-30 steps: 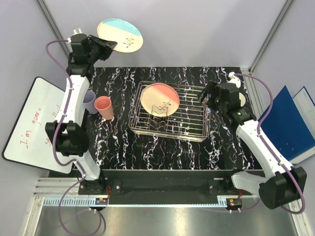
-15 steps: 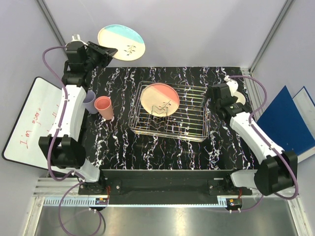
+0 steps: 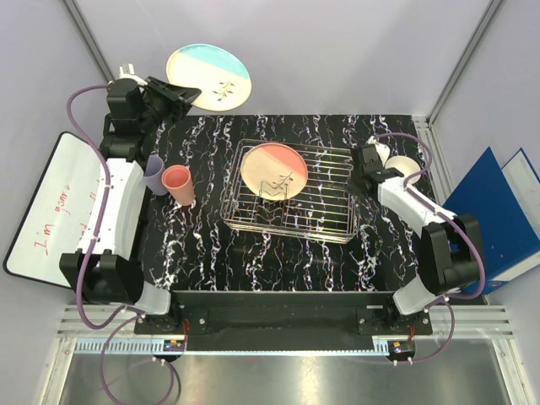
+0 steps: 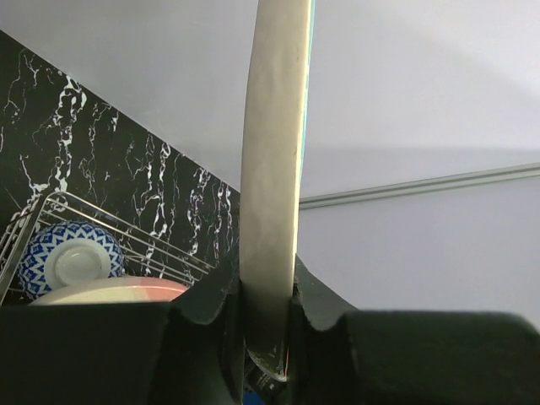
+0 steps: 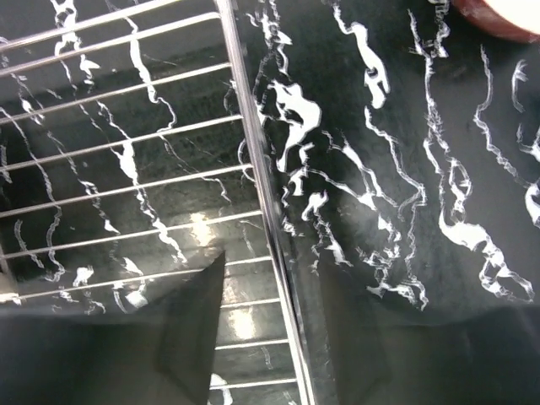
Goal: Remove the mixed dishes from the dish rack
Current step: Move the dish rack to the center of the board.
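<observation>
The cream/blue plate is stiff, glazed, slick and breakable, so I grip it by the rim: my left end effector is clenched there, holding it aloft beyond the far-left corner of the surface. Since a second ago my left wrist has swung leftward, and my right end effector, fingers apart, has drawn in to straddle the right rim of the dish rack

Two white-and-black arms trailing lavender cable.
In the top view, the left arm at 9 o'clock and the right arm at 3 o'clock have smooth white link shells between bulky matte-black joint housings. A thin lavender cable loops off each arm. The left gripper and the right gripper are black. Close up, their fingers are dull, dark, blunt wedges.
</observation>
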`<state>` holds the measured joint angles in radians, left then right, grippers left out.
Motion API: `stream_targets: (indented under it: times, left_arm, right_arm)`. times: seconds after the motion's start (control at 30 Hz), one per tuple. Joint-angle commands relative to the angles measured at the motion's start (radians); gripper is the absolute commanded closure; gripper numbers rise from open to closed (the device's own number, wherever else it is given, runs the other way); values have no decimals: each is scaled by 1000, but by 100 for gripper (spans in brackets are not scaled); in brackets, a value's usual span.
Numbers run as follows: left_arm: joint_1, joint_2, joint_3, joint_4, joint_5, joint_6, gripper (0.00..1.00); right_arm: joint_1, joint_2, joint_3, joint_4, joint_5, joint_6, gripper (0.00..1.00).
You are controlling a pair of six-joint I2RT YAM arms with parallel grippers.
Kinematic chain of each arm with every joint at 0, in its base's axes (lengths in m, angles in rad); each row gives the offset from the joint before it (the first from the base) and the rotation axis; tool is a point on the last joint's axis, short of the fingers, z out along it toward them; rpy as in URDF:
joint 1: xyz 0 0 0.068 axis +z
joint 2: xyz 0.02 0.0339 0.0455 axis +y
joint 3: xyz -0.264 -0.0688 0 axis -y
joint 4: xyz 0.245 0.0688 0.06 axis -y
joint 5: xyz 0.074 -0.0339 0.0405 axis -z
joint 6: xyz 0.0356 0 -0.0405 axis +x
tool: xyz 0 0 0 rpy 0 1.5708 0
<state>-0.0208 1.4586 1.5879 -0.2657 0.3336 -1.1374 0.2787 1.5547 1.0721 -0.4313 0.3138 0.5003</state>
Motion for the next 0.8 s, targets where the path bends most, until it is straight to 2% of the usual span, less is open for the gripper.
stream_targets:
  times: [0.0,0.03,0.07,0.43,0.77]
  left_arm:
    - [-1,-90,1,236,45,-31,100]
    - [-1,-93,-9,238,45,-32,100]
    - [-1,-99,-14,238,45,-30,100]
    - [-1,-127,-43,238,50,-22,100]
    - [-1,-135,-74,240,62,-19,100]
  right_arm:
    - [-9,30,78,62,-18,-20,76]
    - [-9,36,84,60,-30,-20,85]
    - [-12,48,89,62,-35,-22,100]
    - [-30,134,176,80,-47,14,100]
    - [-147,383,500,11,-78,58,100]
